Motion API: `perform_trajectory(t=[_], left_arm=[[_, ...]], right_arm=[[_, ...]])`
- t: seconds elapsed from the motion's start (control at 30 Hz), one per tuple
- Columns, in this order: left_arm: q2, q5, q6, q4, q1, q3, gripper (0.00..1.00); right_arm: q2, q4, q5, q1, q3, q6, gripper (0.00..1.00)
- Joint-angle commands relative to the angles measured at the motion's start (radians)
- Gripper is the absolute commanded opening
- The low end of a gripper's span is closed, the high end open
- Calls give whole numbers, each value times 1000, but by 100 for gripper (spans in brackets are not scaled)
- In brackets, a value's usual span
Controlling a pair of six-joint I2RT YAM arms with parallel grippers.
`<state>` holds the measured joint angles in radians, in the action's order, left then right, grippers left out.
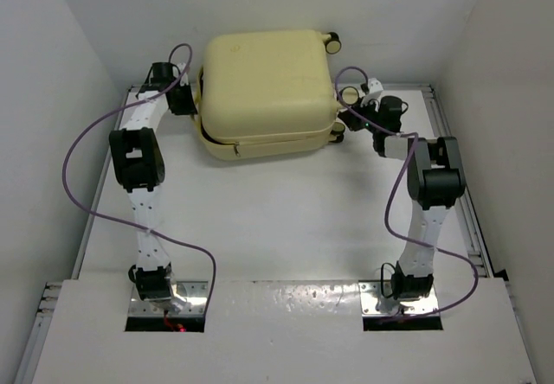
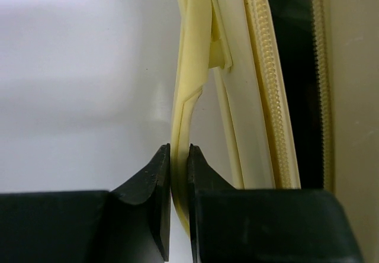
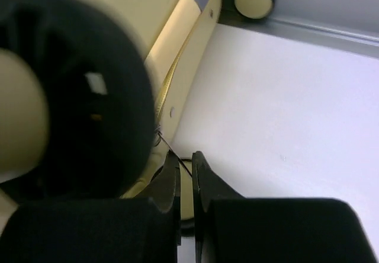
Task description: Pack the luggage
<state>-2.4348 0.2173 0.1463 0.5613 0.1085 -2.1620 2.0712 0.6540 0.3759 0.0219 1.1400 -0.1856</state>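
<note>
The luggage lies flat on the counter, lid down on its base but with the seam not fully closed. Its wheels are at the right end, so I judge that its long axis runs straight from one pincer to the other. It sits between the two, to the right of the left pincer and to the left of the right pincer.

The left pincer is clamped on a thin pale strip that stands off the case's left side. From its tips the strip runs away along the zip teeth, and the shell lies just to its right.

The right pincer is closed, low beside the wheeled end, with a large wheel close on its left. A thin dark thread leads toward its tips, but I cannot tell whether it is caught.

The left arm already has contact, so the next move probably turns on following that seam round the shell.
</note>
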Motion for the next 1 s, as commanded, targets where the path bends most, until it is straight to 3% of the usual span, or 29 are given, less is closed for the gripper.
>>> perform_trajectory(t=[0.0,0.33,0.37,0.4,0.43,0.47,0.57,0.7,0.97], left_arm=[[-32,-412,-212,-80,123,59,0],[-12,-357,-246,-100,96,50,0],[2,-339,-246,-100,95,50,5],[11,-311,-246,-109,95,50,13],[34,-258,-246,-109,95,50,28],[51,-225,-229,-118,86,50,71],[120,-95,-172,-149,86,41,99],[201,20,-84,-238,86,53,99],[405,-39,35,-311,124,83,99]], right_arm=[[154,90,-519,-151,288,25,0],[509,-20,-488,-137,812,-31,0],[548,-24,-485,-126,845,-31,0],[584,-30,-470,-119,897,-25,0],[595,-30,-462,-111,923,-25,0],[596,-21,-453,-97,919,-17,0],[543,25,-404,-73,816,-14,0],[448,114,-335,-40,649,-18,0],[262,303,-155,76,313,15,0]])
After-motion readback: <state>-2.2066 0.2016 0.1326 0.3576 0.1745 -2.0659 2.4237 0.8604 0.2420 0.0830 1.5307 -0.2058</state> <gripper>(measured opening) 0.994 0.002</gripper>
